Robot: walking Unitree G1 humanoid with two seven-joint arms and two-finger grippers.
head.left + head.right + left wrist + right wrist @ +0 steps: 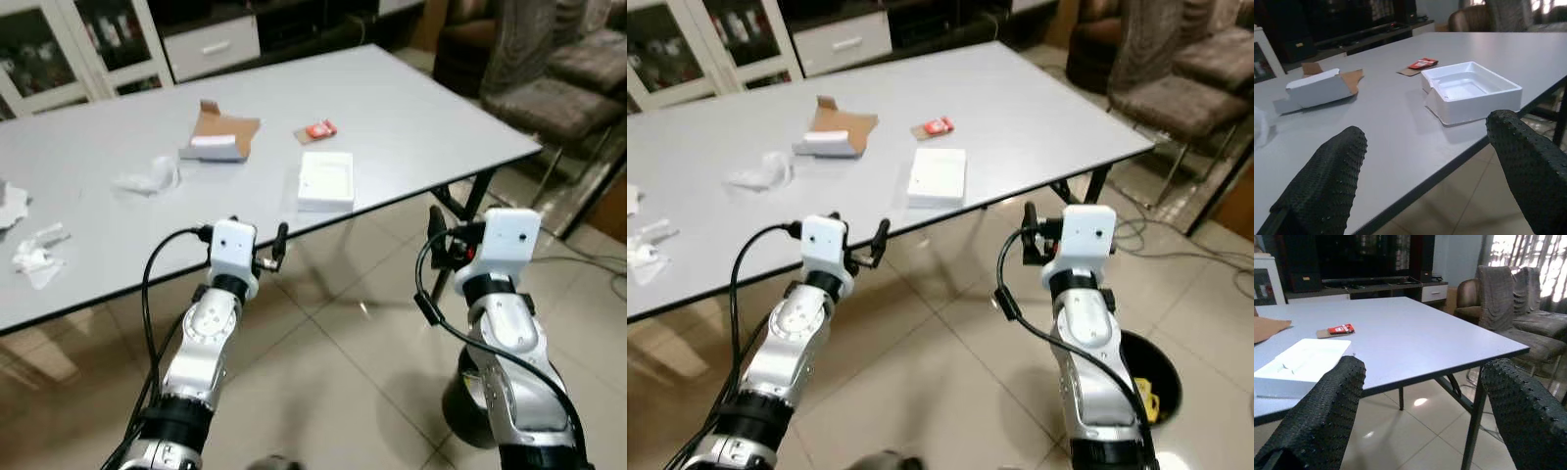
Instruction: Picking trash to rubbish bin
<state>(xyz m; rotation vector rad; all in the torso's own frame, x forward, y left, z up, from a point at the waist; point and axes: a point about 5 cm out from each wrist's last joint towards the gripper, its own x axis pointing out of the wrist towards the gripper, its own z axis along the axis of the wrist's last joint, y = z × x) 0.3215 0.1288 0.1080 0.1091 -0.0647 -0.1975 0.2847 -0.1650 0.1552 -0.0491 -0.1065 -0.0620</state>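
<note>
No readable text, labels, numbers or signs on anything. Only candidate is the small red packet [1422, 63] on the grey table [411, 117], just beyond the white tray [325, 180]: there's printing on its face, but it's too small and blurred to make out. The opened cardboard box [221, 136], further along the table from the tray, shows plain unprinted surfaces.

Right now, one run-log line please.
left hand open, near table edge | right hand open, empty | white tray on table | bin on floor
</note>
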